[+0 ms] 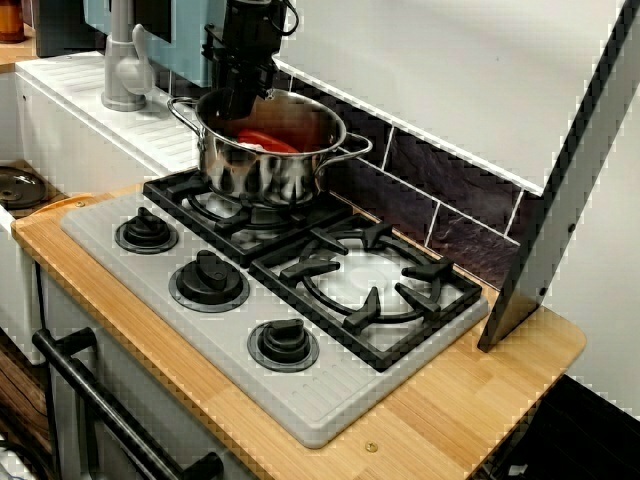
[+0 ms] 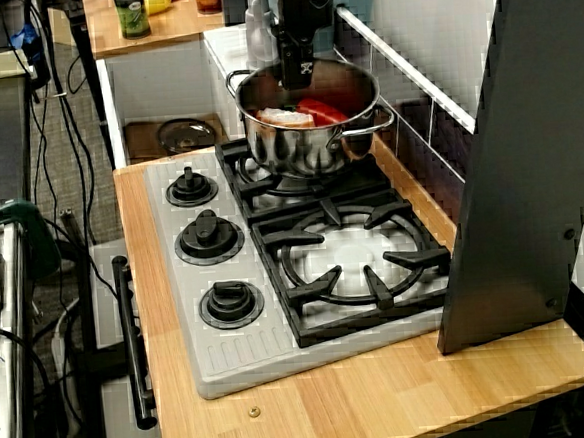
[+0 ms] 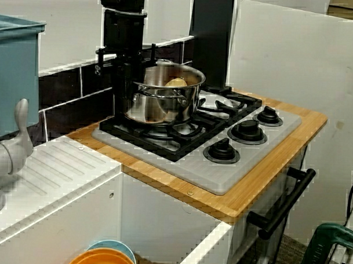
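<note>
A steel pot (image 1: 268, 170) with two loop handles stands on the stove's back burner, the one nearest the sink. Inside it lie a red piece of food (image 1: 268, 140) and a pale piece (image 2: 283, 117). My black gripper (image 2: 297, 75) reaches straight down over the pot's sink-side rim, with one finger inside the pot and one outside. In the view from the sink side the gripper (image 3: 128, 66) stands at the pot's near left side, with a finger showing outside the rim. No view shows how far apart the fingers are.
The second burner grate (image 2: 350, 260) is bare. Three black knobs (image 2: 208, 235) line the stove's front. A grey panel (image 2: 514, 163) leans on the counter's end. The faucet (image 1: 125, 70) and white draining board lie beyond the pot, with a dark lid (image 2: 186, 136) in the sink.
</note>
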Available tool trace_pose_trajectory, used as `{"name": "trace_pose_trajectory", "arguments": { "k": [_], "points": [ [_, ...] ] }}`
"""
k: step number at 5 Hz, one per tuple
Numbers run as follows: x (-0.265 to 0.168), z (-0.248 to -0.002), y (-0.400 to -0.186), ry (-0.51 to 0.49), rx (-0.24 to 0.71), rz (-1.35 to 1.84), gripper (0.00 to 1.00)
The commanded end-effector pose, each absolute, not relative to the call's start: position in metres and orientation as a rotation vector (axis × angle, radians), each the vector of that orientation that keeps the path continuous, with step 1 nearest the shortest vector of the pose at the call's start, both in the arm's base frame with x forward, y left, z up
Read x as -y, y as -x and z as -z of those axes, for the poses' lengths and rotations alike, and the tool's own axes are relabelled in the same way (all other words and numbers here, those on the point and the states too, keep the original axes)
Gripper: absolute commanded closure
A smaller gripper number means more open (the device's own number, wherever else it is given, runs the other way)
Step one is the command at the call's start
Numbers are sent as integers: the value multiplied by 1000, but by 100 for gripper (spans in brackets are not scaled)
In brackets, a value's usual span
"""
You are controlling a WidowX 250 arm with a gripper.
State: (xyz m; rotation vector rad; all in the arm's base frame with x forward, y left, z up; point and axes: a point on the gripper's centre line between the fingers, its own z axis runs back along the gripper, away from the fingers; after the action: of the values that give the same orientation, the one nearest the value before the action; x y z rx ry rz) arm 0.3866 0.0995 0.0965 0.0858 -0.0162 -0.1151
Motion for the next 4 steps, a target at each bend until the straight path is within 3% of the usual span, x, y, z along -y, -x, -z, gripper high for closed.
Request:
{"name": "trace_pose_trajectory", "arguments": {
  "k": [1,4],
  "points": [
    [-110,-125,-391,-72,77,119,100],
    [-111,-128,-390,-63,79,113,100]
  ]
}}
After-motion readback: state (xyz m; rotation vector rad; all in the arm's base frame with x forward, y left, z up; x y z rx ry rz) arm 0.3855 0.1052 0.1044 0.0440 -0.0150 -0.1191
